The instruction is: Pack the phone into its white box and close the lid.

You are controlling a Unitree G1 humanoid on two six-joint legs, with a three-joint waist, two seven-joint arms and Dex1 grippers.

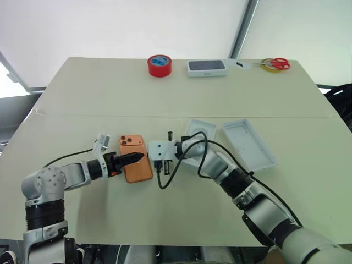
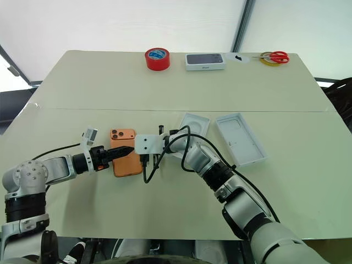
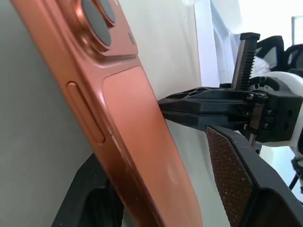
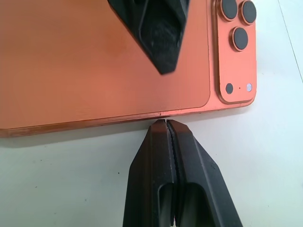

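Observation:
The orange phone (image 1: 133, 163) lies back up on the table, its three-lens cluster (image 4: 236, 23) at the far end. My left gripper (image 1: 138, 158) comes in from the left, open, with the phone's long edge between its fingers: one padded finger (image 3: 232, 179) stands off the back and the other sits behind the phone. My right gripper (image 4: 164, 124) is shut, its tips touching the phone's opposite long edge. The lid (image 1: 250, 144), a white shell with a pale grey inside, lies open side up to the right. The white box is partly hidden by my right arm.
The white box's base with a round recess lies beside the right forearm. A black cable (image 1: 168, 179) loops below the right wrist. At the table's far edge stand a red tape roll (image 1: 159, 65), a dark-topped white box (image 1: 206, 67) and red-handled scissors (image 1: 278, 64).

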